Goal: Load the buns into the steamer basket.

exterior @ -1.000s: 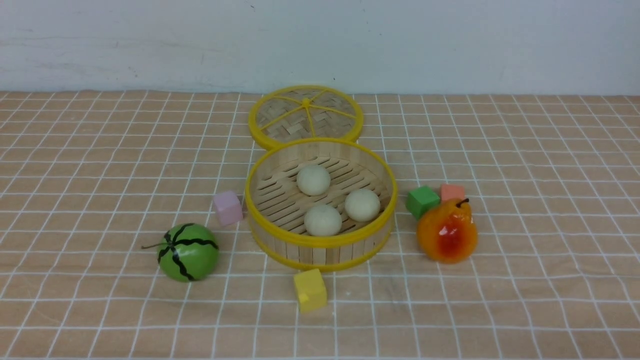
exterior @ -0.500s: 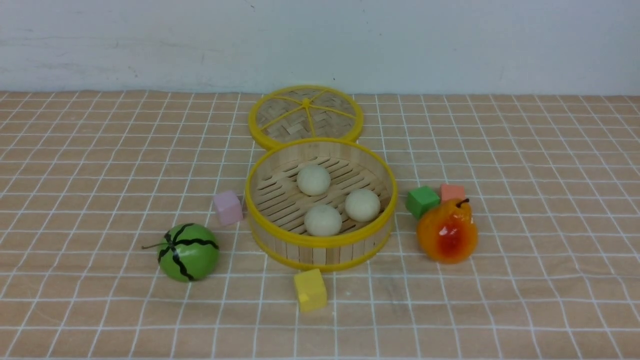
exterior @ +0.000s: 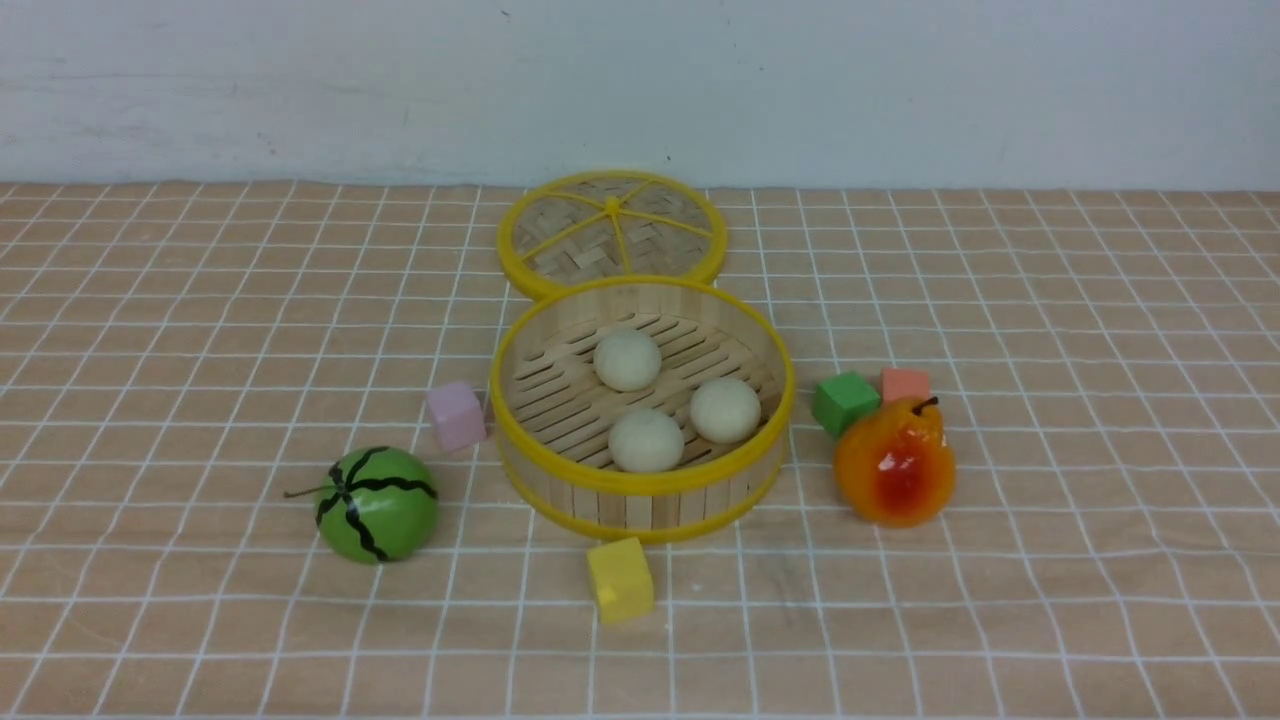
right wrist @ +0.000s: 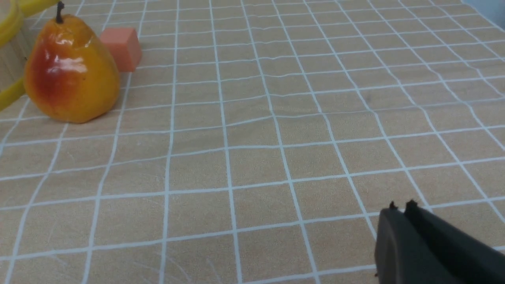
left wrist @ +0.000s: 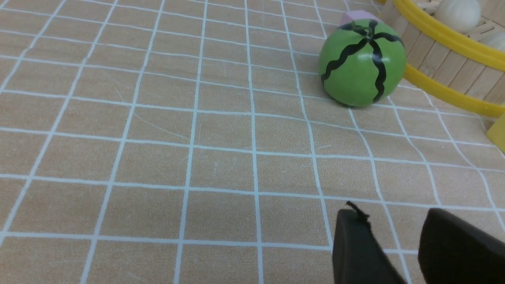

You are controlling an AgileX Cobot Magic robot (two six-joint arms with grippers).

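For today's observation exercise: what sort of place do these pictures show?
Probably a staged tabletop for robot practice, not a real kitchen: a checked cloth against a bare wall, a toy melon and toy pear, and coloured blocks around a bamboo steamer basket.

Neither arm appears in the front view. In the left wrist view, the left gripper [left wrist: 394, 236] shows two black fingers [left wrist: 357, 248] standing apart with a clear gap between them; nothing sits in that gap. It hangs low over the cloth. In the right wrist view, the right gripper [right wrist: 400, 215] shows its black fingers [right wrist: 390, 244] pressed together, tips side by side with only a thin seam between, gripping nothing. It also hangs low over the cloth.
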